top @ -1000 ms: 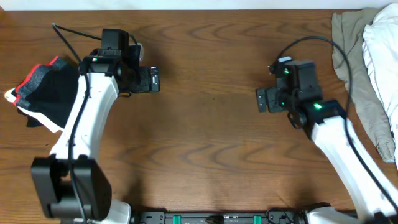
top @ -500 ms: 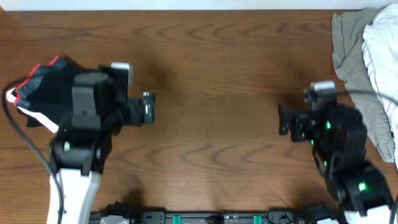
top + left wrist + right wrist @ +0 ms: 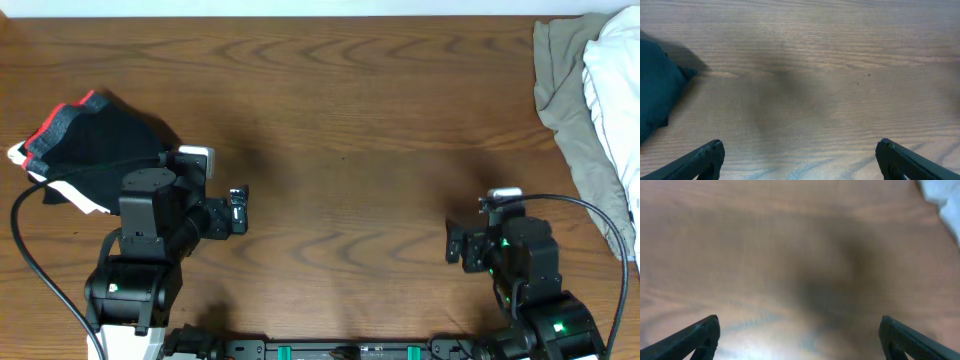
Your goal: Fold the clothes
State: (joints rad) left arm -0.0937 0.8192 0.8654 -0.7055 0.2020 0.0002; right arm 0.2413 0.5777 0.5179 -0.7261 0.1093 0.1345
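Brown wood-grain table (image 3: 340, 120), shadowed under both arms. Left gripper (image 3: 238, 208) wide, empty; bundled black trousers (image 3: 95, 140) near, off its left. Right gripper (image 3: 452, 245) wide, empty; garment heap (image 3: 585, 90) well off its right.

Wood table (image 3: 340, 120), beige+wht heap (image 3: 572, 120) rt edge

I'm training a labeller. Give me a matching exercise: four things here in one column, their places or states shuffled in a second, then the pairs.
1. dark trousers
2. grey-beige and white heap
3. left gripper
4. right gripper

A. piled at the far right corner of the table
B. open, near the front edge, right side
C. bundled at the left edge
D. open, close beside the trousers

Pairs: 1-C, 2-A, 3-D, 4-B
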